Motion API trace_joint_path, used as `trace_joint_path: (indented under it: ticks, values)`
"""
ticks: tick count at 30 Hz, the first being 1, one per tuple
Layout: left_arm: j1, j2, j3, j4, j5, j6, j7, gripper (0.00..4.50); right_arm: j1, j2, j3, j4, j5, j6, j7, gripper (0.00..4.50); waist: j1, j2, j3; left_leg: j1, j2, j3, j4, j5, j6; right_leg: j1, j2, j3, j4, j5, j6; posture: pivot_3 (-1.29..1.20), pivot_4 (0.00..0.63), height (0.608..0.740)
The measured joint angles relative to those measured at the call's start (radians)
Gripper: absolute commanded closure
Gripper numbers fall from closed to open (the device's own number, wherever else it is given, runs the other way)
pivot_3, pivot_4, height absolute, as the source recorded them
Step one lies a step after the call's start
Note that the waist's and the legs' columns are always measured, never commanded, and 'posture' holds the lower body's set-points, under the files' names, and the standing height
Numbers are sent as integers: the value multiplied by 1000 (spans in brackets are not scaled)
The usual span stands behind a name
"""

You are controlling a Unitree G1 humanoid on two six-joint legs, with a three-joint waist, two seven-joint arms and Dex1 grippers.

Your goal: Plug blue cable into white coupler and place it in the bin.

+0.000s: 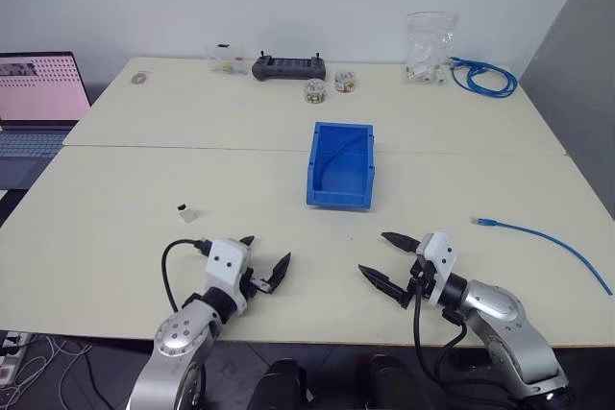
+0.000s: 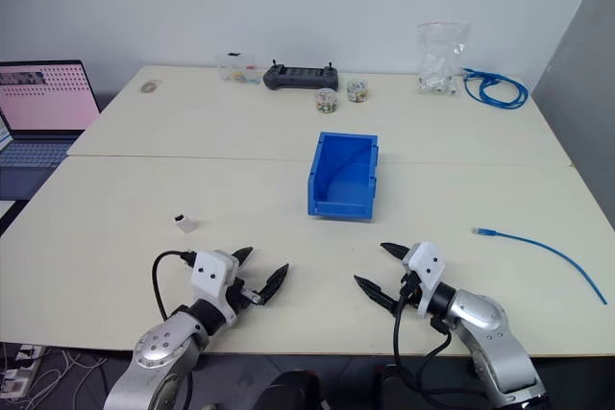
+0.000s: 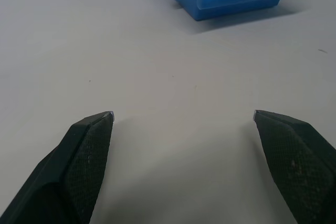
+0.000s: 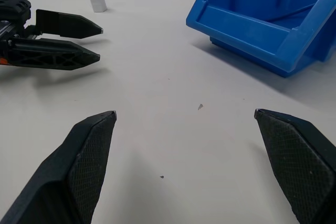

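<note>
Blue cable on counter at right, plug toward bin at centre, white coupler upright at left; left gripper and right gripper low, jaws wide, empty.

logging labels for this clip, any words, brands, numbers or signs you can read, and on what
None can be read.
Laptop: its pink screen shows rows of small marks, too small to read.
Black controller: no legible marking.
Clear bag: no legible print.
Bin, white coupler: no text visible.
</note>
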Motion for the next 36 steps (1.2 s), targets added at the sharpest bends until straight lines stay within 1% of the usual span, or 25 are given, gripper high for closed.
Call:
trace_joint_path:
  ticks: [10,17,20,24,26,29,31,32,33,35,36]
  values:
    - [-14,0,0,-25,-8,6,-4,15,0,-1,0,0,-1,0,0,0,0,0,0,0,0,0,0,0,0,0,0,0,0,0,0,0,150,740]
    - [-15,10,1,-25,-23,-23,-55,15,1,-1,-1,0,-21,-4,-13,0,0,0,0,0,0,0,0,0,0,0,0,0,0,0,0,0,150,740]
    - [-51,28,18,-23,-81,-21,-116,15,4,-1,-6,-8,-32,-3,-33,0,0,0,0,0,0,0,0,0,0,0,0,0,0,0,0,0,150,740]
    - [-146,86,13,-17,-140,-3,-229,15,32,-36,-26,-96,-31,28,-43,0,1,0,0,0,0,0,0,0,0,0,0,0,0,0,0,0,150,740]
    - [-225,123,-16,-1,-153,25,-287,15,70,-62,-58,-153,-31,45,-58,0,4,0,0,-1,-1,-1,0,0,0,0,0,-1,0,0,0,0,150,740]
    - [-336,137,-58,8,-175,108,-327,15,100,-115,-130,-202,-25,79,-66,0,4,0,0,-1,-1,1,1,0,0,0,0,0,0,1,1,0,150,740]
    - [-378,143,-90,9,-181,140,-351,15,103,-146,-183,-205,-13,98,-66,0,0,0,0,0,-1,2,1,0,0,0,0,1,0,1,1,0,150,740]
    - [-405,145,-115,10,-183,156,-367,15,104,-173,-219,-203,-4,110,-58,0,-2,0,1,0,-1,2,0,0,0,0,0,1,0,1,1,0,150,740]
    - [-440,145,-142,11,-183,175,-377,15,102,-223,-256,-186,10,123,-36,0,0,0,2,0,-2,2,1,0,0,0,0,1,0,1,1,0,150,740]
    - [-504,155,-182,8,-183,204,-410,15,81,-320,-360,-110,42,168,7,0,0,-1,3,0,-2,2,1,0,1,1,0,1,0,1,2,0,150,740]
    - [-519,162,-193,6,-183,215,-421,15,71,-346,-390,-79,54,179,25,0,-1,-1,3,0,-1,3,1,0,1,1,0,1,0,1,2,0,150,740]
